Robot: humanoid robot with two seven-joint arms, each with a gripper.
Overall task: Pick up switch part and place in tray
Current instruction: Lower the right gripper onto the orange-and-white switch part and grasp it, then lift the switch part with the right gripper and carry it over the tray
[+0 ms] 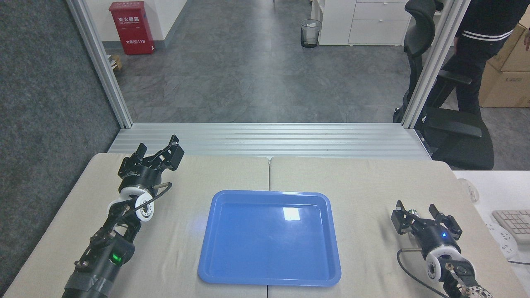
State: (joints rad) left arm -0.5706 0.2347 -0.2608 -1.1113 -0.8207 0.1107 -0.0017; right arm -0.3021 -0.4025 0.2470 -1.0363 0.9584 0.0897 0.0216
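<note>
A beige, cloth-textured counter [364, 186] is seen, split by a seam down its middle. A large, shallow, glossy blue plastic tray [269, 279] with rounded corners and a raised rim is laid flat across that seam, and nothing is seen in it.

Up and to the left of the tray, well apart from it, the black left gripper [159, 150] is held above the counter. Its fingers [174, 151] are spread apart and nothing is held between them.

To the right of the tray, near the level of its middle, the right gripper [415, 212] is held low over the counter. Its black fingers [397, 217] are spread wide and are closed on nothing.

Of the switch part [412, 212], only a small silvery, rounded bit is seen in the gap between those fingers, well to the right of the tray and outside it. The rest is hidden by the gripper, so its long axis and heading cannot be told, nor whether it is touched by the fingers.
</note>
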